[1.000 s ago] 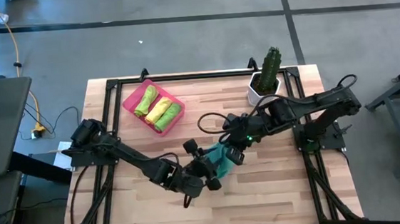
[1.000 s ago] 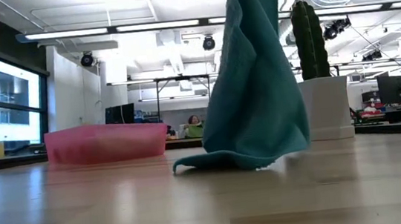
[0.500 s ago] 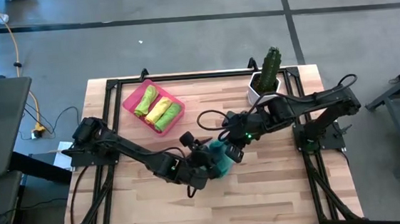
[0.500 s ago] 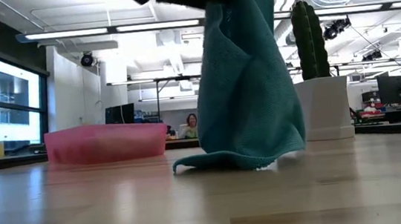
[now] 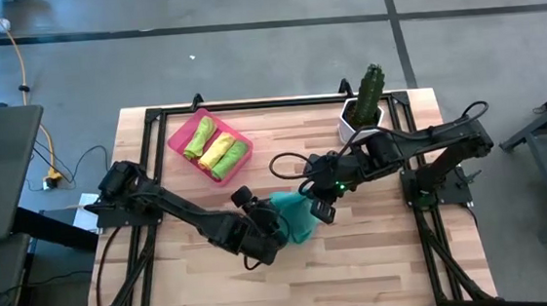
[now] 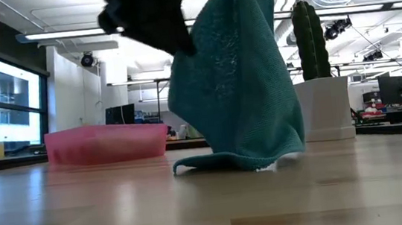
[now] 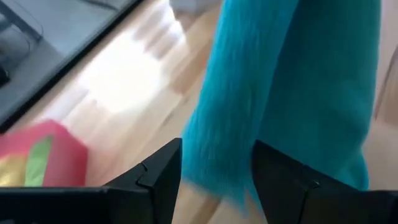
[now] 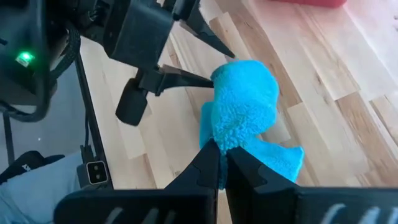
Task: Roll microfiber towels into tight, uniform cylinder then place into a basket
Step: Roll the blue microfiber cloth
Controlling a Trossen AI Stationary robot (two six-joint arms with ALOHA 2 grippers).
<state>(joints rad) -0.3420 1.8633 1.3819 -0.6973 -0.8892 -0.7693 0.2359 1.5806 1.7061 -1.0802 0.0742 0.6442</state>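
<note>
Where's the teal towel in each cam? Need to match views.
High view: teal towel at table centre, between both grippers.
Low view: hangs mid-frame, lower edge on the table.
Left wrist view: fills the upper right, just past the open fingers.
Right wrist view: centre, pinched by the shut right gripper.
Shared landmark: pink basket, visible in high, low and left wrist.

Left end effector [image 7: 214, 171] agape — right [image 8: 222, 163] clamped

My worktop [image 5: 379, 252] is pale wood planks in a black frame. At two o'clock on it stands a white pot [image 6: 328, 107] with a green cactus [image 5: 372, 88]. A yellow cable [image 5: 22, 65] trails over the grey floor at ten o'clock.
</note>
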